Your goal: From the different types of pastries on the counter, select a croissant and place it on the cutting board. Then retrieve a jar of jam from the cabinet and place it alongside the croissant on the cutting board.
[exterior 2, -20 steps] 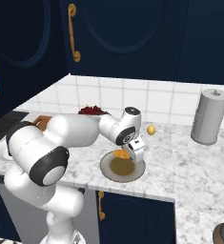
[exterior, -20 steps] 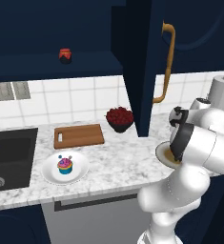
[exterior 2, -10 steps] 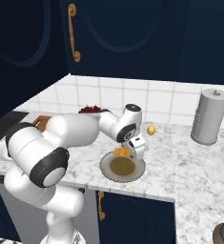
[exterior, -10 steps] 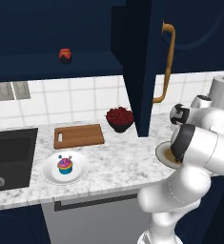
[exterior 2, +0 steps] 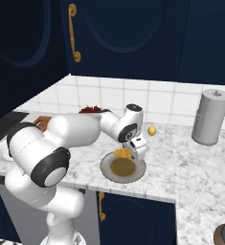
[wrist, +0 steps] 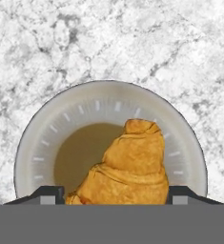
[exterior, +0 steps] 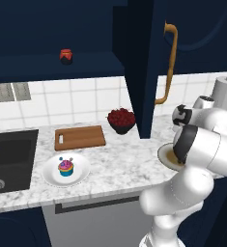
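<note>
The golden croissant (wrist: 132, 167) sits between my two finger tips, over a round beige plate (wrist: 37, 143) with a brown middle. My gripper (wrist: 116, 194) is shut on the croissant, its tips touching both sides. From the right base view, the gripper (exterior 2: 137, 147) points down at the plate (exterior 2: 133, 174) with the croissant (exterior 2: 122, 153) between its fingers. The wooden cutting board (exterior: 80, 137) lies far to the left against the tiled wall. A red jar of jam (exterior: 65, 55) stands on the shelf of the open navy cabinet (exterior: 86, 29).
The open cabinet door (exterior: 144, 72) with its brass handle (exterior: 169, 62) hangs over the counter between plate and board. A bowl of berries (exterior: 121, 119) stands under it. A cupcake (exterior: 65, 167) is on a white plate (exterior: 81, 176), beside the sink (exterior: 8, 159). Grey canister (exterior 2: 208, 117) at right.
The hand has shifted only slightly to the right over the plate, with the croissant staying between the fingers. Nothing else has moved.
</note>
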